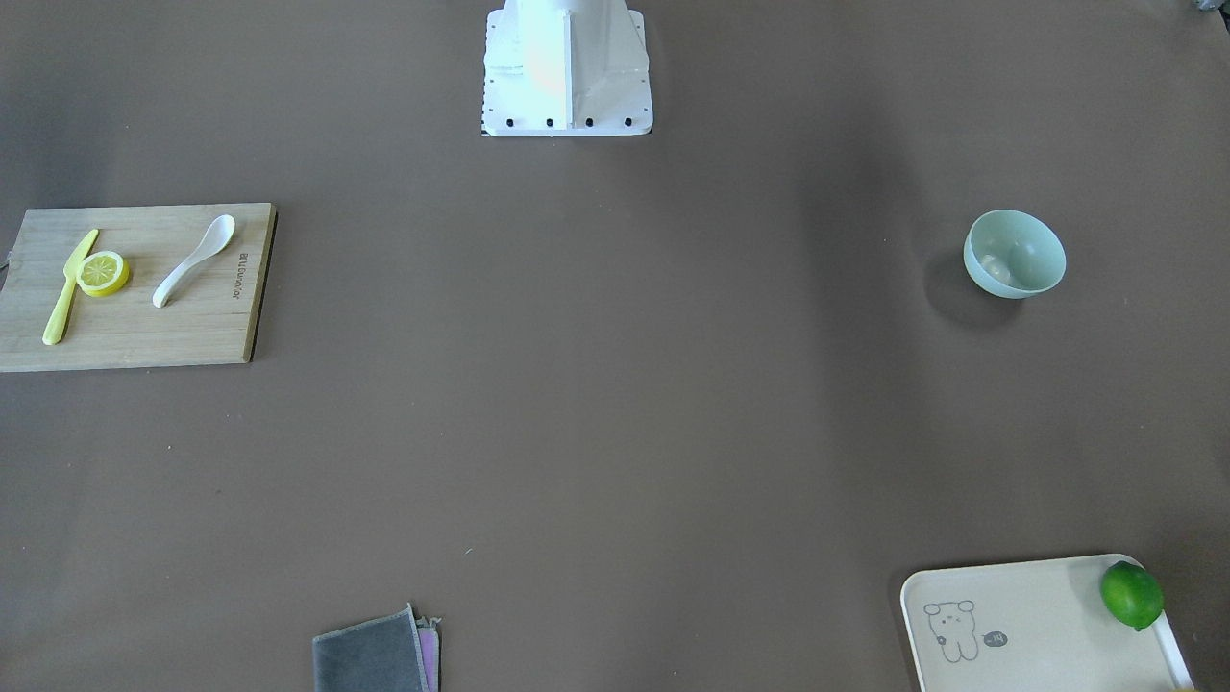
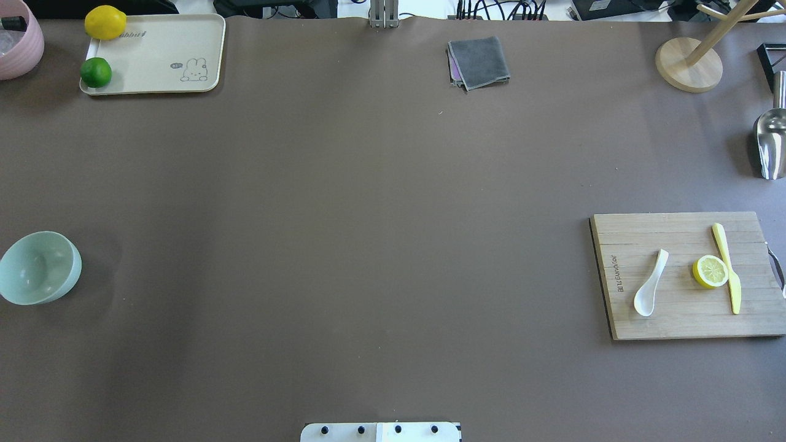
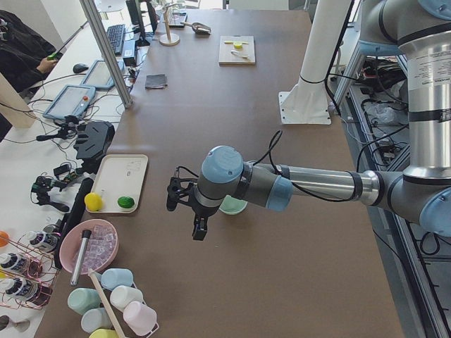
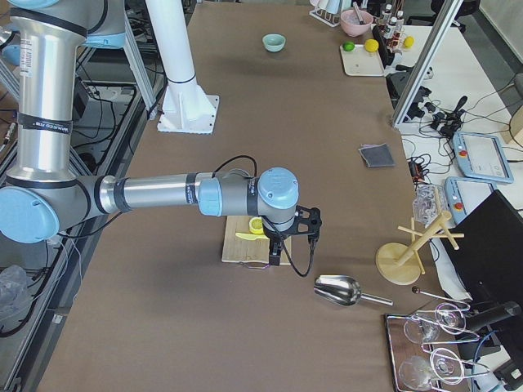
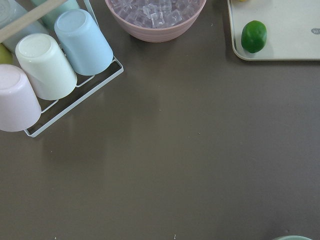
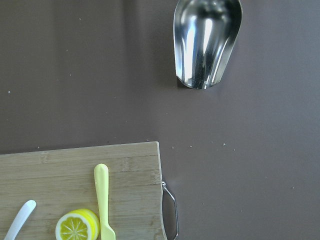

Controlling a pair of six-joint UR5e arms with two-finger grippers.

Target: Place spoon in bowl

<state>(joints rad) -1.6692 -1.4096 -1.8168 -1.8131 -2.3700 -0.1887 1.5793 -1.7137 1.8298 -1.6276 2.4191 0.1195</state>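
The white spoon (image 1: 195, 260) lies on a wooden cutting board (image 1: 192, 336), scoop toward the robot's base; it also shows in the overhead view (image 2: 651, 283), and its handle tip shows in the right wrist view (image 6: 20, 217). The mint-green bowl (image 1: 1015, 255) stands far across the table (image 2: 38, 268), empty. My left gripper (image 3: 185, 215) hangs above the table beside the bowl (image 3: 232, 206), which my arm partly hides. My right gripper (image 4: 296, 237) hangs above the board's outer end. Both grippers show only in the side views, and they are wide open.
A yellow knife (image 2: 727, 267) and a lemon slice (image 2: 710, 271) lie on the board beside the spoon. A cream tray (image 2: 159, 61) holds a lime and a lemon. A grey cloth (image 2: 479, 61), a metal scoop (image 6: 206, 40), a pink ice bowl (image 5: 155, 20) and a cup rack (image 5: 50, 65) stand around.
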